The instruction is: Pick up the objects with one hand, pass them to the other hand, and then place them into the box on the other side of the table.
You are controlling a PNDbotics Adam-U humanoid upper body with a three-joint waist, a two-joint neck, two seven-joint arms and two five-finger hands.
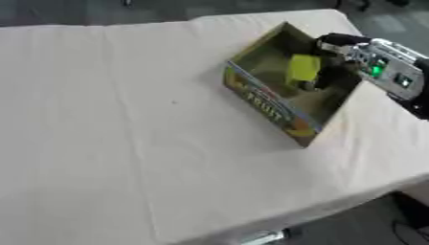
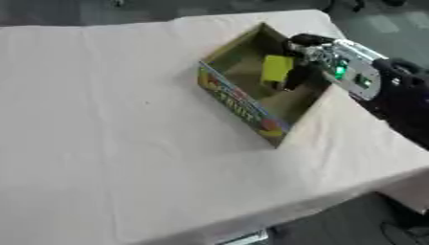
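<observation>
Over the box (image 2: pixel 243 107) at the tabletop's (image 1: pixel 126 143) right side, your right hand (image 2: pixel 306 50) pinched the yellow block (image 2: pixel 276 69); it hung upright below the fingers, above the box floor.

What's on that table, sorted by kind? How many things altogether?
Cardboard box: 1
Yellow-green object, held over the box by the robot's right hand: 1
Total: 2
</observation>
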